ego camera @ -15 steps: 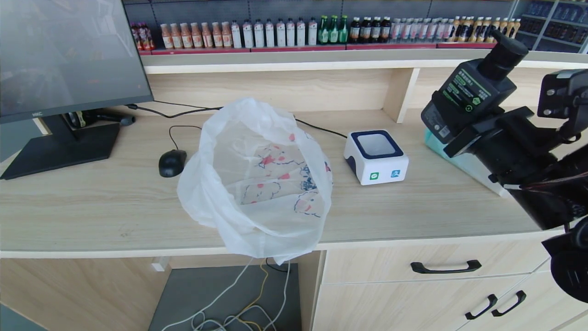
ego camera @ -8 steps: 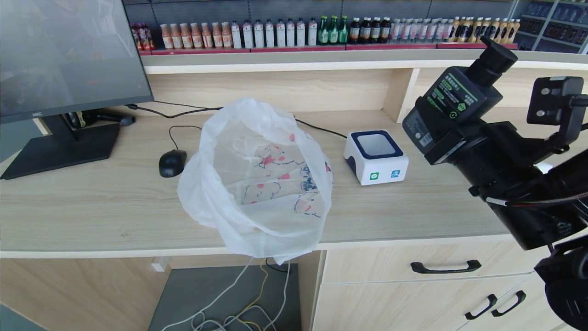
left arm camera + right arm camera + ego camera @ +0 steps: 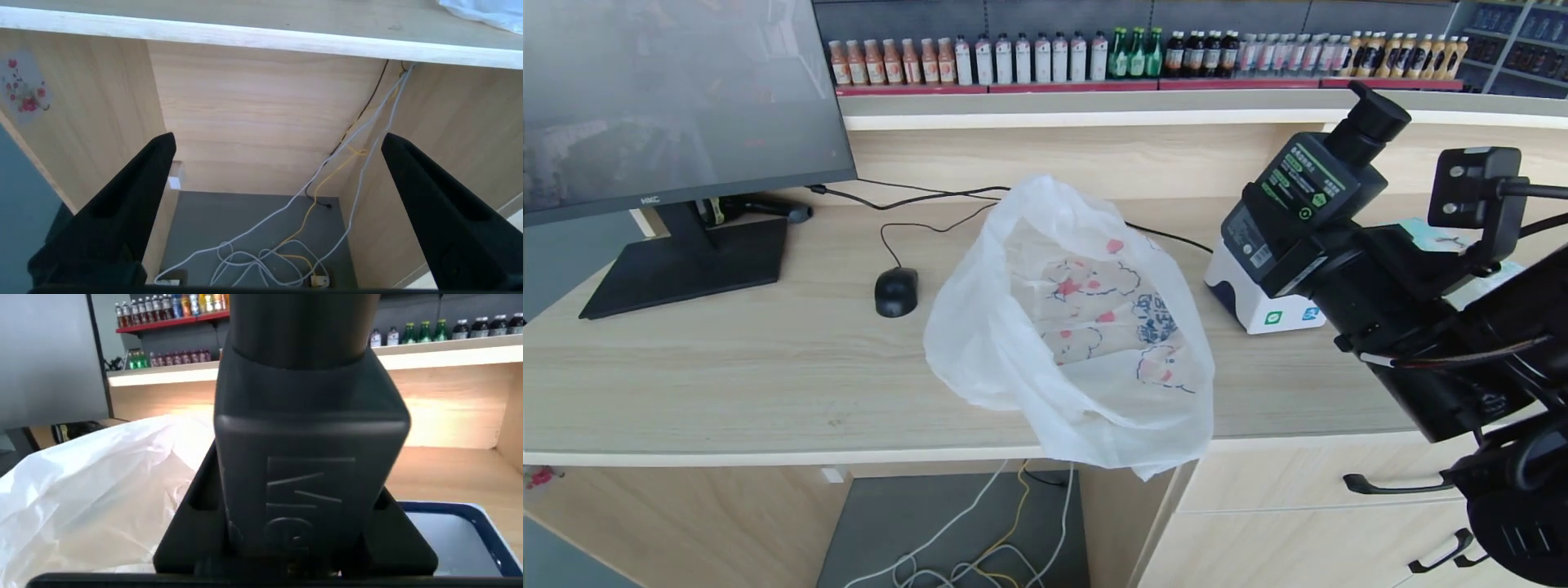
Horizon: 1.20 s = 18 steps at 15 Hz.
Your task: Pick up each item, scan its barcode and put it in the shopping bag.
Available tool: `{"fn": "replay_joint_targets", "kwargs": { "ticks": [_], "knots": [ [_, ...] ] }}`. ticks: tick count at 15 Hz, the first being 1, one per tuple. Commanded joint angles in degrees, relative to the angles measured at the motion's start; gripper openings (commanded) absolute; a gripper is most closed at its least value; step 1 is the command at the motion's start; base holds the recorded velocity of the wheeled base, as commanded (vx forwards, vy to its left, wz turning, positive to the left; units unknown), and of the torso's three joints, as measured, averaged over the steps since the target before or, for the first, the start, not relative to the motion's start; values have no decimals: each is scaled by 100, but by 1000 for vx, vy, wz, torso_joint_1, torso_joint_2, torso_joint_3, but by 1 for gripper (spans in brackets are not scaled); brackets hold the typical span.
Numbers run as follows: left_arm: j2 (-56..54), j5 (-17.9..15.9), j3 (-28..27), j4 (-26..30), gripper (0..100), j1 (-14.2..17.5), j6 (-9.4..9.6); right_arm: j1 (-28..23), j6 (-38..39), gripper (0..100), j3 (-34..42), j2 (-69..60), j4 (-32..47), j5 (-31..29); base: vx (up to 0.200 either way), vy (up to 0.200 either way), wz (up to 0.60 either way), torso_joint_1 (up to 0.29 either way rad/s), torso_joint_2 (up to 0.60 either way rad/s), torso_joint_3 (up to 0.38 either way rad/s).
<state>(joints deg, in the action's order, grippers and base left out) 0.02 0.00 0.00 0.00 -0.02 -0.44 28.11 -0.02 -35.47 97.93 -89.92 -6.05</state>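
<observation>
**A:** What is seen at the left?

**B:** The left gripper [image 3: 278, 140] is held low, in front of the open space under the counter [image 3: 245, 16]. Its fingers [image 3: 122, 212] are spread wide and nothing is held between them. Cables [image 3: 286, 237] are seen lying on the floor of that space. On the counter, a monitor [image 3: 678, 98] is stood at the far left. A mouse [image 3: 896, 291] is laid just right of its foot.

**A:** And the bag?

**B:** The bag [image 3: 1078, 327] is set near the middle of the counter, hanging a little over the front edge, with its mouth open. A cartoon print is seen on the plastic.

**A:** Where is the item being handled?

**B:** A black bottle [image 3: 1298, 196] is clamped firmly in the right gripper [image 3: 1319, 257]. It is lifted off the counter and tilted, with its cap pointed up and to the right. A barcode label is shown on the side turned toward the bag. The bottle is held above the scanner [image 3: 1262, 314], which is stood just right of the bag and is partly hidden by the bottle. A pale teal pack [image 3: 1445, 233] is seen behind the arm at the far right.
</observation>
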Motion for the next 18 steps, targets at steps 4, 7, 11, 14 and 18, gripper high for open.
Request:
{"fn": "replay_joint_targets", "kwargs": {
  "ticks": [4, 7, 11, 14, 18],
  "knots": [
    [-2, 0, 0, 0, 100, 2, 18, -7, 46, 0, 41, 183, -8, 253, 0, 200, 0, 5, 1, 4],
    [-2, 0, 0, 0, 100, 2, 26, 28, 117, 0, 76, 174, -8, 394, 0, 0, 0, 0, 0, 0],
    [-2, 0, 0, 0, 100, 2, 26, 661, 635, 0, 339, 157, -8, 323, 0, 0, 0, 0, 0, 0],
    [-2, 0, 0, 0, 100, 2, 26, 625, 1417, 0, 208, 227, -8, 1211, 0, 0, 0, 0, 0, 0],
    [-2, 0, 0, 0, 100, 2, 26, 397, 2252, 0, -504, 534, 36, 1273, 0, 0, 0, 0, 0, 0]
  ]
}}
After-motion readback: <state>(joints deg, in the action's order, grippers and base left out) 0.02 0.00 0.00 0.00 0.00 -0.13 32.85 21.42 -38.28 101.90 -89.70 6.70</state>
